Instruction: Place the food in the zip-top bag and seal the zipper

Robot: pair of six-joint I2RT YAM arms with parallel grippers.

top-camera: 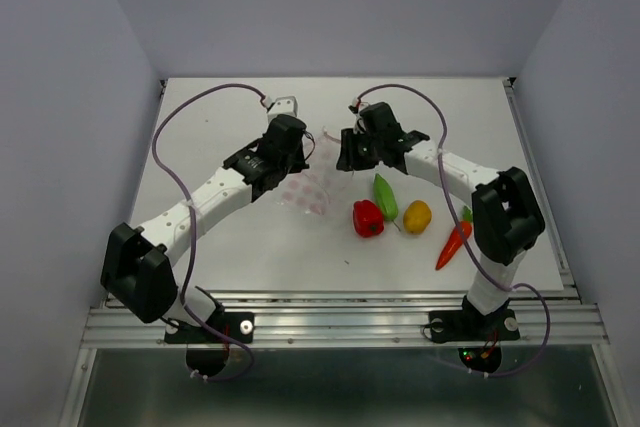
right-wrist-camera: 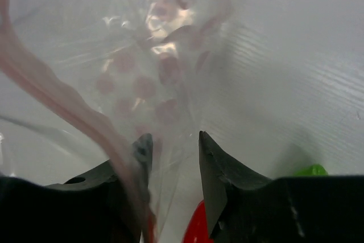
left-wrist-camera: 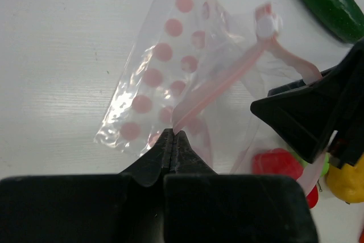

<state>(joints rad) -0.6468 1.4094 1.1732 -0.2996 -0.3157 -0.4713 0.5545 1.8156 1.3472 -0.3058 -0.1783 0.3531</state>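
In the top view the left third of the table lies bare out to its left edge, the grey wall just beyond; at centre frame the left gripper has its jaws pressed together on the near edge of the zip-top bag, at one end of the zipper; the bag sits crumpled mid-table between the two grippers; just right of it the right gripper has its fingers parted, clamping nothing, with clear film and the zipper draped across the gap; lower right lie the red bell pepper, light green pod, yellow-orange piece and carrot, the carrot close against the right arm, bare table behind them to the far edge; the cucumber shows only in the left wrist view, cut off at the upper right corner; the right wrist view is blurred, so whether film touches the right-hand finger I cannot tell.
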